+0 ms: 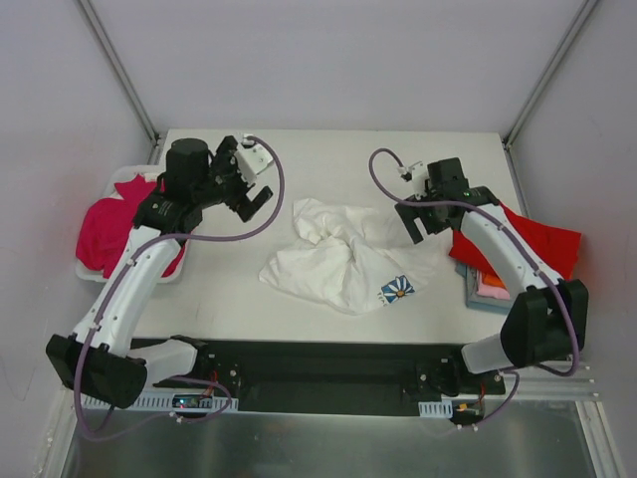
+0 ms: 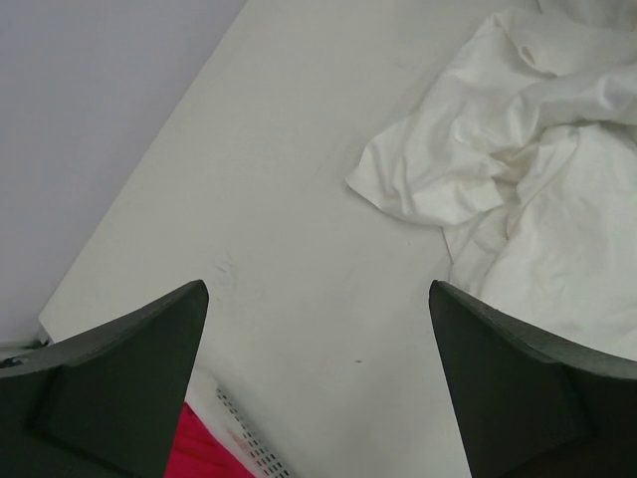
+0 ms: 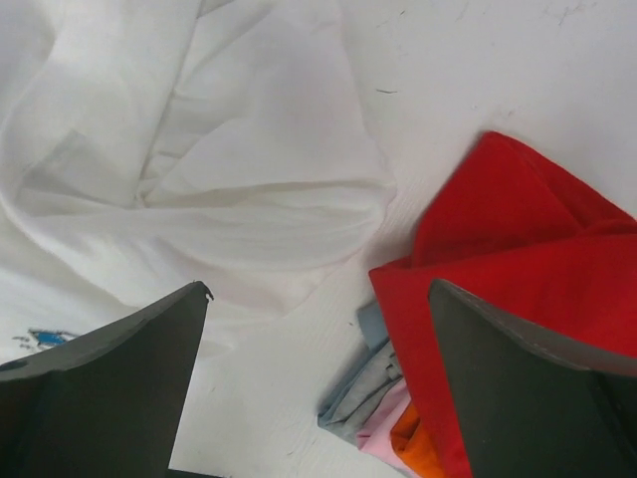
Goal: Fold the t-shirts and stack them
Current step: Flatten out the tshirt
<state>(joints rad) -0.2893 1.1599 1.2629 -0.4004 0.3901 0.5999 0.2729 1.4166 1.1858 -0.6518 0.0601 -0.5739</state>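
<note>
Reading the top view: white tee (image 1: 343,261) lay crumpled and unfolded at the centre of the table (image 1: 229,289), daisy print (image 1: 398,290) showing at its 4 o'clock corner. Tray (image 1: 124,174) sat at the table's 9 o'clock edge with the magenta tee (image 1: 105,234) heaped in it, some cloth hanging over the rim. At the 3 o'clock edge a red tee (image 1: 552,239) was draped loosely over a small stack. In the right wrist view, edges of the light-blue tee (image 3: 356,390), pink tee (image 3: 383,435) and orange tee (image 3: 418,445) poked out beneath it.

Left gripper (image 1: 256,206) was at the white tee's 10 o'clock, jaws spread wide, empty. Left wrist view: bare table between the fingers, the tee's nearest fold at 1 o'clock, apart from both fingers. Magenta cloth and tray rim peeked in at 7 o'clock. Height above the table: well clear of it.

Right gripper (image 1: 420,231) was at the white tee's 2 o'clock, between tee and stack, jaws also spread, empty. Right wrist view: white cloth ran from 12 round to 9 o'clock, red tee at 3 o'clock, a strip of bare table between the fingers. The right forearm crossed over the red tee in the top view and hid part of it. Purple cables (image 1: 282,189) looped off each wrist, apart from the cloth.
</note>
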